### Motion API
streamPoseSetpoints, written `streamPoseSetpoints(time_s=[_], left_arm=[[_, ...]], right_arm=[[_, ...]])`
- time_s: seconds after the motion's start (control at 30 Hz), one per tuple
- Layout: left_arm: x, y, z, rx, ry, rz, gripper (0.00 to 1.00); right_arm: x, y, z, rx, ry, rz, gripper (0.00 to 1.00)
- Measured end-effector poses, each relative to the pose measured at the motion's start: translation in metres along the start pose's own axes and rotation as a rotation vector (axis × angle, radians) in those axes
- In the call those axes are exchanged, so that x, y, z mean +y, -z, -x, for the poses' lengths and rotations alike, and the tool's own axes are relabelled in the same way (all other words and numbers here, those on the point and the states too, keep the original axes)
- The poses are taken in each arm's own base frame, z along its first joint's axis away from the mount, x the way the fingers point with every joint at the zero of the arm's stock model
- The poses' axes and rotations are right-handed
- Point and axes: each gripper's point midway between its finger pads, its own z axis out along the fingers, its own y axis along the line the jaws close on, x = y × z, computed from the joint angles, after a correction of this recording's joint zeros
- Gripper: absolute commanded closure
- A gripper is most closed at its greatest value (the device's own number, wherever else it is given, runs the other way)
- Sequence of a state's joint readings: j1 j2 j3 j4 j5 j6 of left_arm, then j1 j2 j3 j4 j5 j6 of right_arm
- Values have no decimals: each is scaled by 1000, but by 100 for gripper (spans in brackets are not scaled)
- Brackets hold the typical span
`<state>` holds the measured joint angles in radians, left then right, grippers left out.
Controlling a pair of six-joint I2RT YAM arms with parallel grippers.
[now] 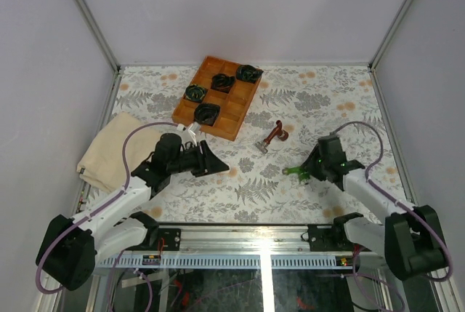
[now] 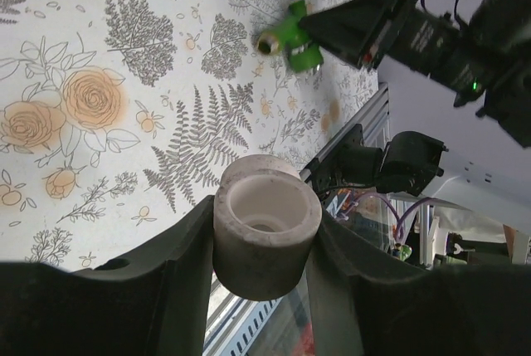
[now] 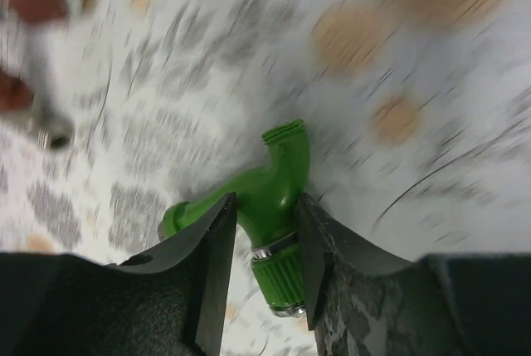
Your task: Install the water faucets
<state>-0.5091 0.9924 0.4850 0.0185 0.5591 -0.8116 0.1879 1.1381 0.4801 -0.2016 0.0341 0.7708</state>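
- Left pincer (image 2: 267,217): clamped on a short white piece (image 2: 264,269), a stubby hollow cylinder, open end facing the wrist camera, one finger on each side of it.
- Left pincer sits over the worktop (image 1: 327,101) left of centre, just in front of the wooden tray (image 1: 243,105), tips aimed right.
- Right pincer (image 3: 265,207): closed on the green faucet (image 3: 282,165), jaws pressing both sides of its body near the ribbed collar; the curved threaded spout sticks out past the tips.
- Green faucet in the overhead view is right of centre, toward the front; can't tell if it touches the worktop.
- Right wrist view is motion-blurred.
- Red-brown faucet (image 1: 276,136): lying free on the worktop near centre, silvery end toward the front-left, between the two pincers, touching neither.
- It lies just right of the tray's near corner, apart from the green one.
- Tray: far centre-left, angled, holds four black-and-green coiled bundles (image 1: 222,81) in separate compartments.
- Beige cloth (image 1: 112,148): folded at the left edge, beside the left arm.
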Motion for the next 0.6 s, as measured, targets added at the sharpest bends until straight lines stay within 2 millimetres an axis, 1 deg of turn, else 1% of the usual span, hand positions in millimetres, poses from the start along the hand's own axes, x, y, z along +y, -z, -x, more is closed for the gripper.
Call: streamPoseSetpoints(time_s=[0.13, 0.27, 0.3, 0.37, 0.43, 0.47, 0.53, 0.6], left_arm=[[11, -2, -9, 1, 34, 2, 100], [26, -6, -20, 15, 82, 18, 100], [30, -7, -22, 19, 94, 24, 100], [34, -10, -23, 21, 109, 28, 100], [37, -13, -24, 21, 121, 29, 100], [39, -15, -26, 20, 125, 29, 100], [43, -16, -30, 17, 133, 33, 100], [47, -18, -38, 25, 147, 39, 100]], right_arm=[[33, 13, -57, 67, 11, 101, 55], [63, 18, -101, 147, 33, 160, 48], [76, 20, -114, 174, 53, 180, 46], [95, 22, -134, 221, 98, 199, 42], [110, 26, -150, 257, 149, 215, 37], [115, 28, -153, 263, 161, 224, 34], [122, 32, -153, 256, 178, 247, 28], [124, 37, -147, 238, 205, 269, 27]])
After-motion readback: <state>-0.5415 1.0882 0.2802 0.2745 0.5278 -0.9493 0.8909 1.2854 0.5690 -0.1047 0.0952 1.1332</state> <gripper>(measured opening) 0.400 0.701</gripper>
